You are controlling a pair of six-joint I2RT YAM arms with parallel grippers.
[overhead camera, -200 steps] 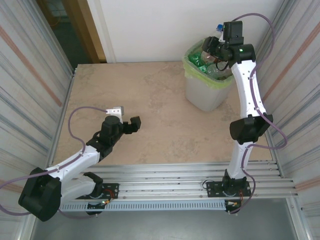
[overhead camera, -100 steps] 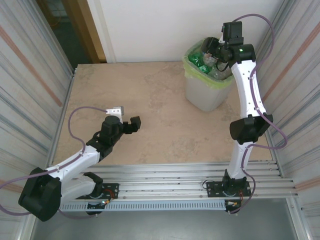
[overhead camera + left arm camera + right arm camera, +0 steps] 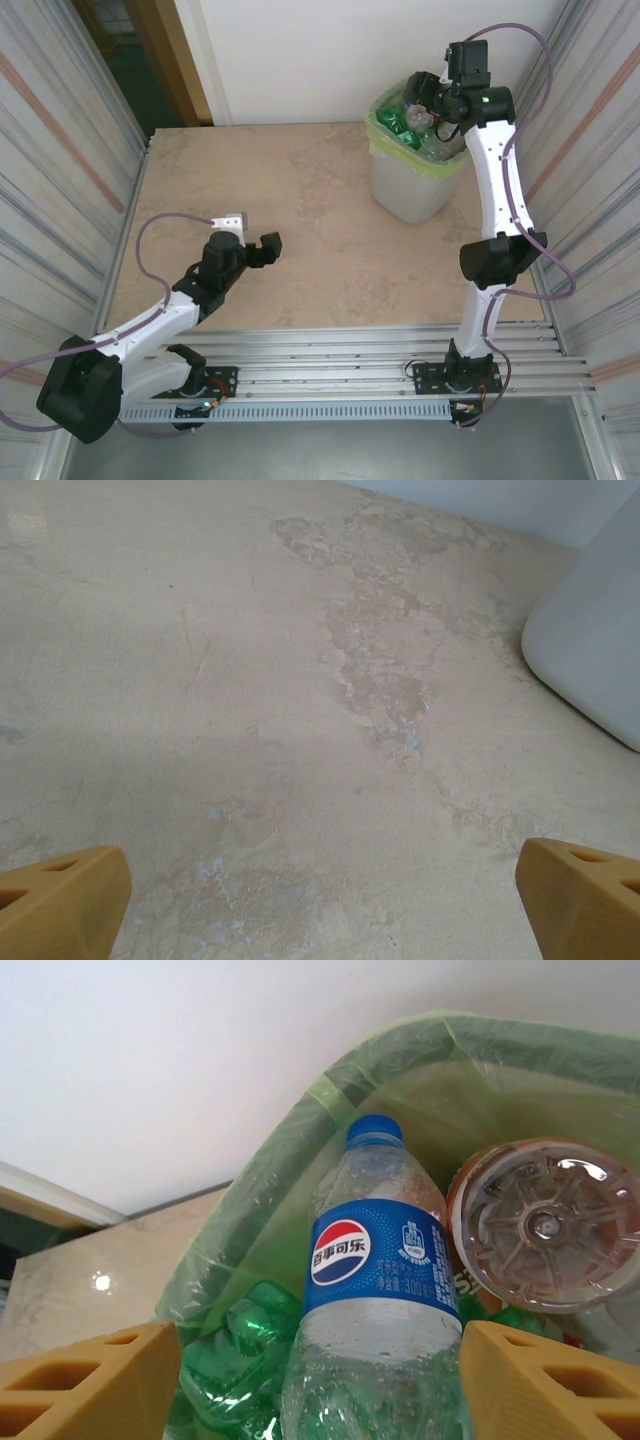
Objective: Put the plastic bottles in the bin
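Note:
The bin, lined with a light green bag, stands at the table's far right. My right gripper hovers over its mouth, open, the fingers well apart. Between and below them a clear bottle with a blue cap and blue label lies loose in the bin. Beside it lie a brown-tinted bottle, base up, and green bottles. Green bottles also show in the top view. My left gripper rests low over the table, open and empty, its fingers far apart.
The bin's white wall rises to the right of the left gripper. Corrugated metal walls close both sides, and a white wall stands behind the marbled beige table.
A second ago a blue-capped bottle stuck up from the right gripper above the bin; it now lies in the bin and the gripper is open. The left arm has not moved.

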